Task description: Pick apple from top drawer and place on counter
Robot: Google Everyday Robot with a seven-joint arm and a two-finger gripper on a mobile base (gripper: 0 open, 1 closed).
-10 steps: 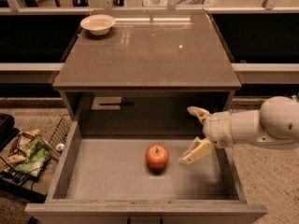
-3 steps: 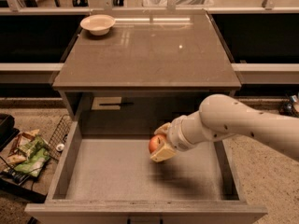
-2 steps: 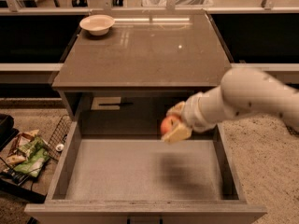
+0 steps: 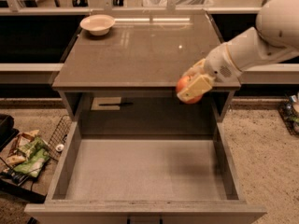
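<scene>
My gripper (image 4: 191, 83) is shut on the red-orange apple (image 4: 183, 85). It holds the apple in the air at the counter's front edge, right of the middle, above the back of the open top drawer (image 4: 145, 169). The cream fingers (image 4: 195, 87) cover most of the apple. The drawer is pulled out wide and its grey floor is bare. The glossy grey-brown counter (image 4: 140, 50) spreads behind the gripper. My white arm reaches in from the upper right.
A shallow cream bowl (image 4: 97, 24) stands at the counter's back left corner. A wire basket and snack bags (image 4: 25, 155) lie on the floor to the left of the drawer. More clutter (image 4: 292, 111) lies on the floor at the right.
The gripper closed on the apple in the drawer, lifted it out and carried it up and to the right, to the counter's front edge. The drawer floor is now bare.
</scene>
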